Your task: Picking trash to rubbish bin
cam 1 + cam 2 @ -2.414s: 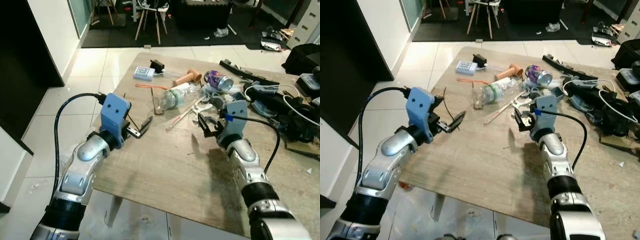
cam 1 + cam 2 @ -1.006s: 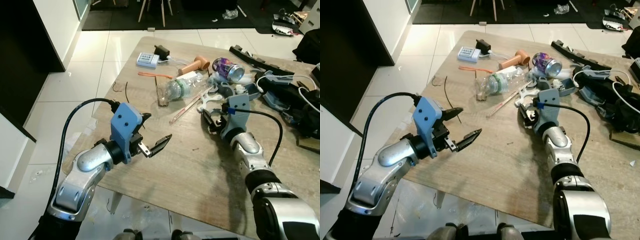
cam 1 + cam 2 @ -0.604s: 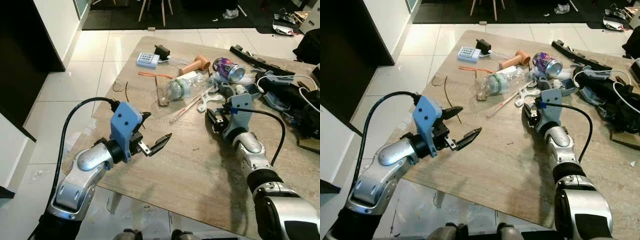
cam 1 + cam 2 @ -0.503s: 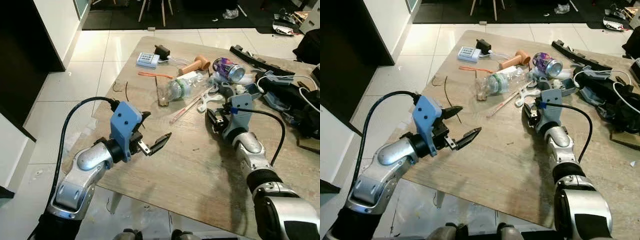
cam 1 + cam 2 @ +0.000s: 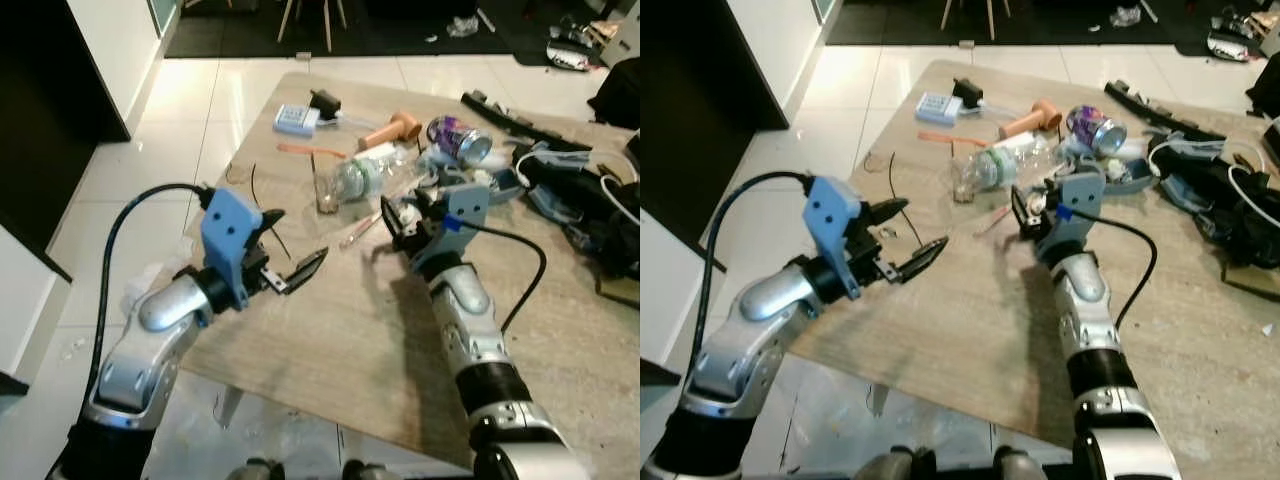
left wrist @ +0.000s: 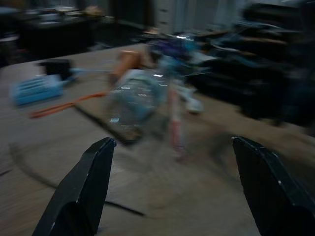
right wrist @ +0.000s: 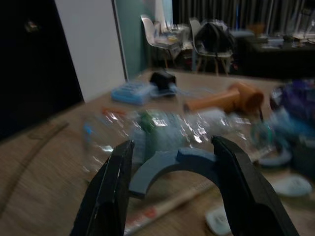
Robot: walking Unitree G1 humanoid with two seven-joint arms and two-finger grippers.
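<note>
Over the last half second we swung our right gripper [image 5: 1025, 215] leftward across the tabletop [image 5: 970, 330], away from the clutter near the right edge and toward the clear plastic bottle [image 5: 1002, 166]. Its fingers stood apart with a curved blue-grey piece held between them, and the right wrist view showed them framing the bottle [image 7: 147, 135]. We judged this to mean the right arm had taken the curved piece as the first piece of trash.

Our left gripper [image 5: 292, 272] had drifted slightly to the left. It hovered above the wood with its fingers spread wide and empty, and its wrist view looked blurrily along the table at the bottle [image 6: 135, 101].

The bottle lay on its side in the far half of the tabletop, nearer the far edge than the near one. Its long axis ran diagonally from near-left to far-right. We could not tell for certain which end carried the cap. A purple can [image 5: 1087, 129] lay just beyond it toward the far right.
</note>
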